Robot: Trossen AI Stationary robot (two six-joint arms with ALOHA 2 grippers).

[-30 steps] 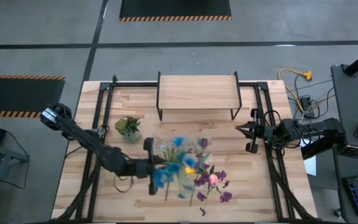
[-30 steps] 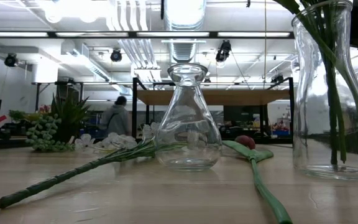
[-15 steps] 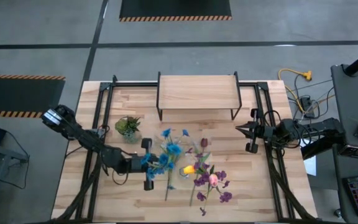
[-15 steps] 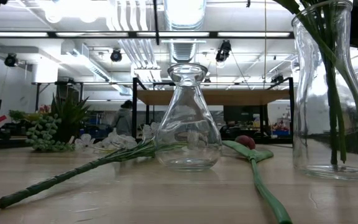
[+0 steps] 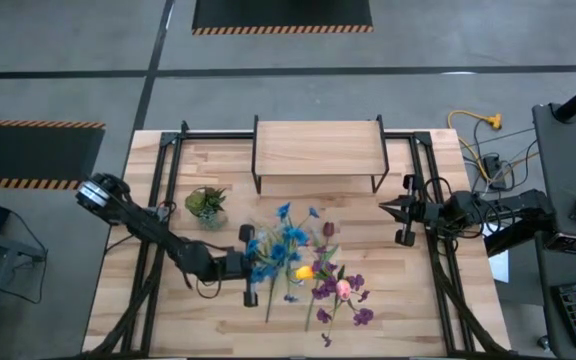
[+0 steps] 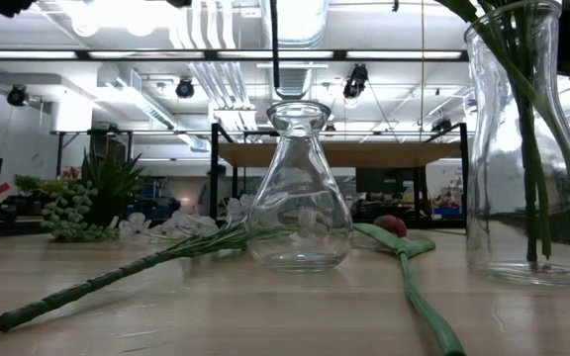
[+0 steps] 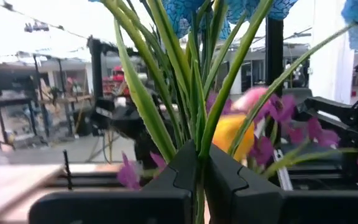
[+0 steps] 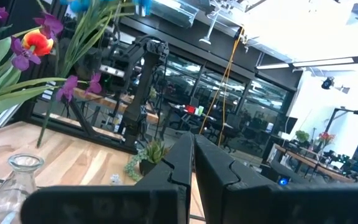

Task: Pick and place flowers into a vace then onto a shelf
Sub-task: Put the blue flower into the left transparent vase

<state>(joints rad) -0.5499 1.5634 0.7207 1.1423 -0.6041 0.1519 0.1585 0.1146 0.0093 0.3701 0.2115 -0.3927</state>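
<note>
Shifted rightward, left hand (image 5: 252, 266) pinches blue flowers (image 5: 280, 243); wrist view alone shows the clamped stalks (image 7: 199, 149).

Even overhead lighting, soft weak shadows on table (image 5: 408, 290). Ceiling lamps (image 6: 117, 15) blown out to white glare. Sky-bright backlight beyond left fingers (image 7: 166, 186), washing out background. Blue blooms (image 7: 197, 9) above fingers slightly blurred. Tall vase (image 6: 527, 148) shows glass reflections, cropped at frame edge.
</note>
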